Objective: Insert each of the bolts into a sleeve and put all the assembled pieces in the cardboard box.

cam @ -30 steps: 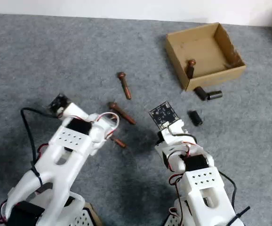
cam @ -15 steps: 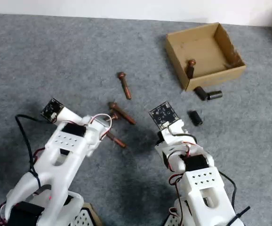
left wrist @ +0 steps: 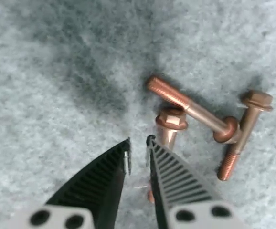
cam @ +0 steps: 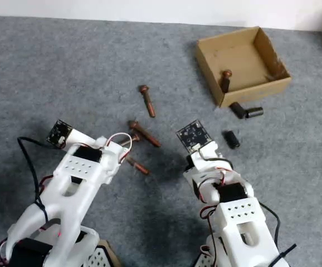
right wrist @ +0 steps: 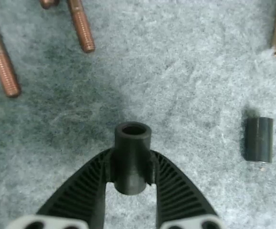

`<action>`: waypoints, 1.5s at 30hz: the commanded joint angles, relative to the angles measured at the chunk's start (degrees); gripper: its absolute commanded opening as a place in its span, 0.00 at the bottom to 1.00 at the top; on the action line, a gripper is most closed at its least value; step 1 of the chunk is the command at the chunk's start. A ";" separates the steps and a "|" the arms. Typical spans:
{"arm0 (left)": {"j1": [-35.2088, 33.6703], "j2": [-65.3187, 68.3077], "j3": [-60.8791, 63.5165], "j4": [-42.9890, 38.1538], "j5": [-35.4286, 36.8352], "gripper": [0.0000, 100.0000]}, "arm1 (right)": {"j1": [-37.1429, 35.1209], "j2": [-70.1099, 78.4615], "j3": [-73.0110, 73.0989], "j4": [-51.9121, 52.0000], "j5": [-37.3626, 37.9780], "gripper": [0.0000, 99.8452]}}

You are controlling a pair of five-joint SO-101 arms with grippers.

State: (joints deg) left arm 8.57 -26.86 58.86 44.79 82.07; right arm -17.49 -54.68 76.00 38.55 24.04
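one sleeve in right hand

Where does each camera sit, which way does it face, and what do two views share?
High view: fixed overhead, looking down on left arm, right arm, cardboard box.
Left wrist view: on the left arm, facing down past its nearly shut left gripper at bolts.
Right wrist view: on the right arm, facing past the right gripper, shut on a sleeve, toward a loose sleeve.
Shared: high view shows that loose sleeve too.
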 commanded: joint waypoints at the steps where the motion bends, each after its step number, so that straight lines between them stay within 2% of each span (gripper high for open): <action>1: 1.27 0.13 -0.22 -0.79 0.44 0.07 | -0.31 -1.10 -0.22 -1.01 0.62 0.00; 6: 1.27 0.04 -0.48 -0.79 0.18 0.08 | -0.31 -1.10 -0.22 -1.01 0.62 0.00; 11: 1.27 0.04 -0.48 -0.79 0.18 0.15 | -0.31 -1.10 -0.22 -1.01 0.62 0.00; 16: 1.36 0.04 -0.48 -0.79 0.18 0.15 | -0.31 -1.10 -0.22 -1.01 0.62 0.00; 22: 5.32 0.48 -0.40 -0.97 0.18 0.15 | -0.31 -1.10 -0.22 -1.01 0.62 0.00; 30: 4.97 18.68 -10.24 -0.26 0.35 0.15 | -0.31 -1.10 -0.22 -1.01 0.62 0.00; 36: 0.84 25.19 -18.24 8.18 0.18 0.15 | -0.31 -1.10 -0.22 -1.01 0.62 0.00; 38: 0.13 25.98 -18.77 8.53 0.18 0.13 | -0.31 -1.10 -0.22 -1.01 0.62 0.00; 42: -1.45 26.77 -19.21 8.53 0.35 0.00 | -0.31 -1.10 -0.22 -1.01 0.62 0.00; 45: -3.74 26.77 -19.21 8.35 0.35 0.01 | -0.31 -1.10 0.04 -1.01 0.62 0.00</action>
State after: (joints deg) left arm 7.78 -0.31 40.22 52.00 82.07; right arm -17.49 -54.68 76.00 38.55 24.04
